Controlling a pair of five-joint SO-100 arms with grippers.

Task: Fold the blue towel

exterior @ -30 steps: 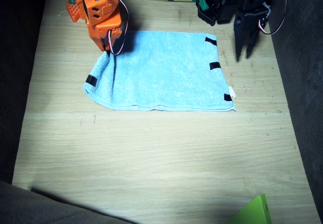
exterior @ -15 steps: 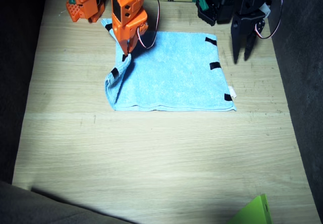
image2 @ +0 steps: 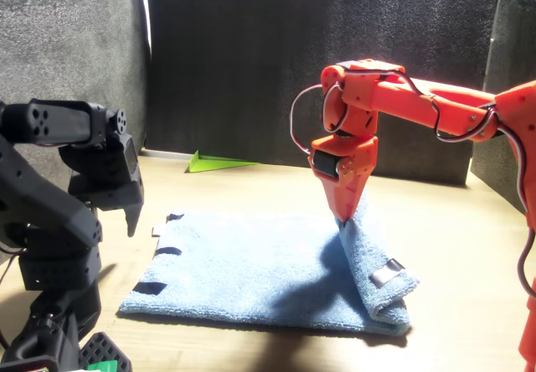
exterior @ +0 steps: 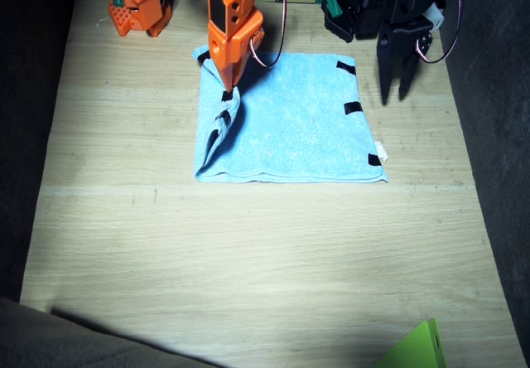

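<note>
The blue towel (exterior: 306, 128) lies on the wooden table, its black tape marks (exterior: 353, 108) and white tag (exterior: 380, 149) along the edge nearest the left arm. My orange right gripper (exterior: 227, 94) is shut on the towel's opposite edge and holds it lifted and curled over the cloth, seen as a raised roll in the front view (image2: 381, 288). The right gripper (image2: 345, 219) points straight down there. My black left gripper (exterior: 396, 94) hangs open just beyond the towel's taped edge, holding nothing; in the front view the left gripper (image2: 132, 221) is beside the towel (image2: 251, 271).
A green wedge-shaped piece (exterior: 418, 347) pokes in at the table's near edge, also the green piece (image2: 213, 162) in the front view. Dark cloth walls surround the table (exterior: 248, 252). Both arm bases stand along the far edge.
The right gripper has carried the towel's gripped edge steadily toward the left arm, so the fold has rolled further over the cloth. The left arm has stayed nearly still.
</note>
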